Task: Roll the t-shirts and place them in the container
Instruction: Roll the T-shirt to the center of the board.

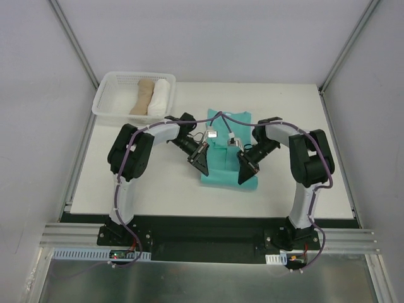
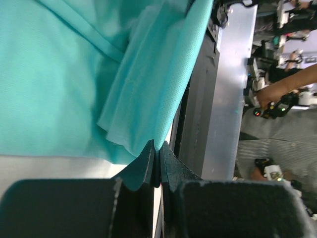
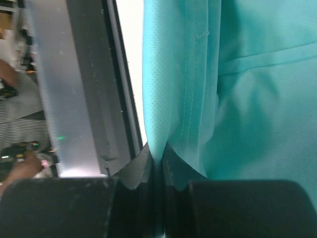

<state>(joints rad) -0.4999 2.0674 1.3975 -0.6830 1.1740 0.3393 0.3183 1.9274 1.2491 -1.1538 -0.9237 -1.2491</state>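
Observation:
The teal-green t-shirt (image 1: 225, 153) lies folded into a narrow strip in the middle of the white table, collar end far. My left gripper (image 1: 201, 161) is shut on the shirt's near left hem; the left wrist view shows the cloth (image 2: 143, 94) pinched between the closed black fingertips (image 2: 148, 158). My right gripper (image 1: 247, 169) is shut on the near right hem; the right wrist view shows the stitched edge (image 3: 183, 99) running into the closed fingertips (image 3: 173, 163). Both lift the near edge slightly off the table.
A white mesh basket (image 1: 113, 101) stands at the far left with a tan roll (image 1: 142, 96) and a white roll (image 1: 160, 96) in it. The table's near edge and the black rail (image 1: 208, 227) lie just in front of the grippers.

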